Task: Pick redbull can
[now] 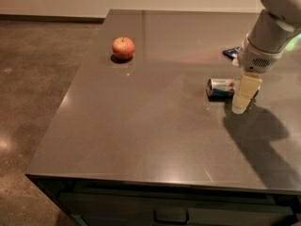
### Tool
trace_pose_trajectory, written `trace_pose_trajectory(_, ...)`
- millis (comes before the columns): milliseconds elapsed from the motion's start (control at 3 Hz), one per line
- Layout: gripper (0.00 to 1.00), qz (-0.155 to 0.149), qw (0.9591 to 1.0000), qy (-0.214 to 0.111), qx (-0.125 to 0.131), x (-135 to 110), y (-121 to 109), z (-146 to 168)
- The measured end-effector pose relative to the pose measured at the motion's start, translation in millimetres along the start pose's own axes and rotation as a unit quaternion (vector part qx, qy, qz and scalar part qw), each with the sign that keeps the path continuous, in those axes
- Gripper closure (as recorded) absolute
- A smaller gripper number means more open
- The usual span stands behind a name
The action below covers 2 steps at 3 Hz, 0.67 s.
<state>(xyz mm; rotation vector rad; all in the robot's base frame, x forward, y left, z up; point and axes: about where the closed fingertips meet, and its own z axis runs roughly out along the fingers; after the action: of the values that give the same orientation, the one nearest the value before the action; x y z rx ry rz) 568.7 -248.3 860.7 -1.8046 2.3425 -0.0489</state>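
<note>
The redbull can lies on its side on the dark table, right of the middle, its silver end facing left. My gripper hangs down from the white arm at the right. Its cream finger covers the can's right end and reaches down close to the table top.
A red apple sits at the table's far left. A flat dark blue snack bar lies behind the arm at the back right. The table's left and front edges drop to a concrete floor. A drawer handle shows below the front edge.
</note>
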Motion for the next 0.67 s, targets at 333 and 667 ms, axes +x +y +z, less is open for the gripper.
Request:
trace_pose_trajectory(333,0.16,-0.004,0.9999,0.004,-0.014,1.6,-3.6,13.7)
trace_pose_trajectory(667,0.39,-0.006,0.9996,0.003,-0.027,1.3,-6.1,18.4)
